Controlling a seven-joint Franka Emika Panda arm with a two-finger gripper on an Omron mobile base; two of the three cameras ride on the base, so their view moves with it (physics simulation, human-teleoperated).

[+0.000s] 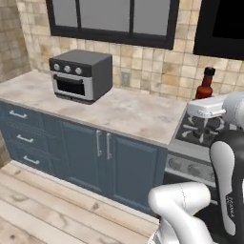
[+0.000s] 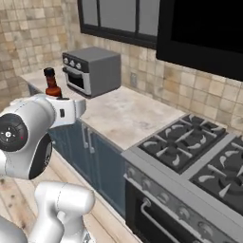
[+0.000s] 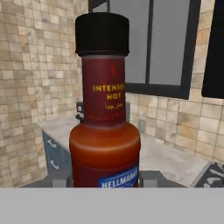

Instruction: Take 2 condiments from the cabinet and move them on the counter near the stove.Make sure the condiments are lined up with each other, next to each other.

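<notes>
The gripper (image 1: 206,110) holds the red hot-sauce bottle (image 3: 105,118) upright by its lower body, jaws closed on it, probably so that it can be set down standing. The bottle hangs in the air close to the robot, out in front of the counter (image 1: 119,112) and the stove (image 2: 190,147). The neck reads "INTENSE HOT"; the blue label shows "HELLMAN".
</notes>
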